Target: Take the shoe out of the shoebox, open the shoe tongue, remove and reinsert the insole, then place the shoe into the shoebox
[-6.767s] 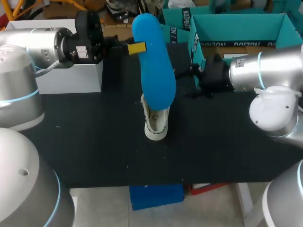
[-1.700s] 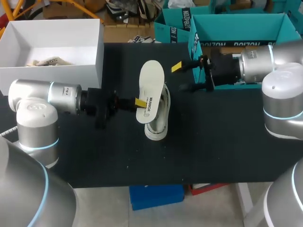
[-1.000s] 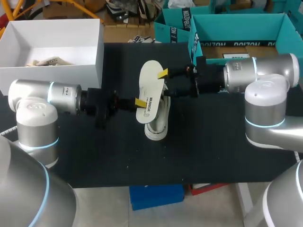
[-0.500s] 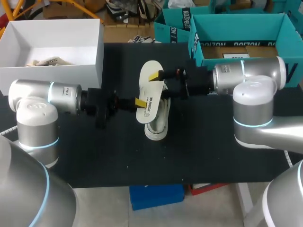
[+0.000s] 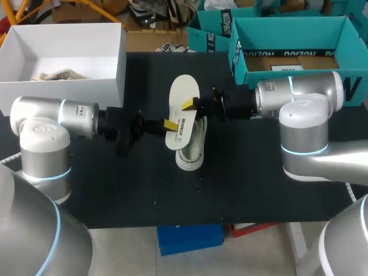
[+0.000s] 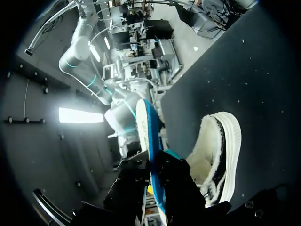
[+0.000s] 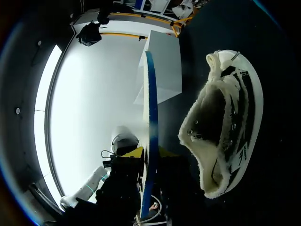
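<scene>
**A:** Shoe point(image 5: 192, 150): where is it, and which way does it point?

**B:** It stands on its sole on the worktop point(image 5: 259, 172), just under both hands. Its mouth faces up and is spread wide, so the fleecy lining shows. Its long axis runs crosswise to the two arms. The laced toe end points to the far side and the heel to the near edge.

**A:** And the insole point(image 5: 184, 92)?

**B:** It is out of the shoe and held in the air just above it, white face up and blue face down. It lies lengthwise along the shoe, broad forefoot end far and narrow heel end near. It sits further toward the far side than the shoe, so the shoe's heel shows on the near side of the hands.

**A:** What about the left hand point(image 5: 170, 124)?

**B:** It is pinching the insole by one long edge, near the heel end. In its wrist view the insole runs edge-on between the two fingers, with the shoe beside and below.

**A:** The right hand point(image 5: 188, 104)?

**B:** It grips the opposite long edge, about midway along. In its wrist view one yellow tip sits on each face of the thin insole, pressed onto it.

**A:** Do the hands touch each other?

**B:** No. They are near each other but apart, with the insole between them.

**A:** Anything else?

**B:** A white box point(image 5: 119, 63) with crumpled paper inside stands well beyond the left hand at the far corner, apart from the shoe.
</scene>
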Available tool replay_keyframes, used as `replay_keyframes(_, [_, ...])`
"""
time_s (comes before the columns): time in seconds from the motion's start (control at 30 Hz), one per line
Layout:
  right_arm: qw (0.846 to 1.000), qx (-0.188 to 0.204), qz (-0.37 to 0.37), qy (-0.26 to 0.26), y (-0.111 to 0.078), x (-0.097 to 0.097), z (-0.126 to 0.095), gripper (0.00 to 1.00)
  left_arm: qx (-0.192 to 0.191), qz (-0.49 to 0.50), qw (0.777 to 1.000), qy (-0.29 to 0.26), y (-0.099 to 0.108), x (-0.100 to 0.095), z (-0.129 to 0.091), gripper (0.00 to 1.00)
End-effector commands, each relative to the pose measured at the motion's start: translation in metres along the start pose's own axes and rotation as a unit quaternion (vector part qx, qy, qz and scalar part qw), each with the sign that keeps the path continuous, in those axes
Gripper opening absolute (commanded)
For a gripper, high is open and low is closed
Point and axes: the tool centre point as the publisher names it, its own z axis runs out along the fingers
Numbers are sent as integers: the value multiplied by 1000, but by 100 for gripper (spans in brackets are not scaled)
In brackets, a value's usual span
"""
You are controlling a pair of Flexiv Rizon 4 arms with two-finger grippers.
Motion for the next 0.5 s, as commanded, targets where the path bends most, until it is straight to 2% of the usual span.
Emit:
replay_keyframes(0.03, [1000, -1, 0, -1, 0, 0, 2, 0, 12, -24, 999, 18, -3, -7, -2, 100])
replay_keyframes(0.2, [1000, -1, 0, -1, 0, 0, 2, 0, 38, -82, 992, 89, -7, -19, -21, 100])
replay_keyframes(0.3, [1000, -1, 0, -1, 0, 0, 2, 0, 69, -96, 983, 137, -10, -28, -34, 100])
replay_keyframes(0.4, [1000, -1, 0, -1, 0, 0, 2, 0, 89, -97, 970, 203, -10, -38, -44, 100])
replay_keyframes(0.47, [1000, -1, 0, -1, 0, 0, 2, 0, 125, -92, 946, 283, -10, -42, -46, 100])
replay_keyframes(0.5, [1000, -1, 0, -1, 0, 0, 2, 0, 128, -102, 943, 289, -10, -44, -45, 100])
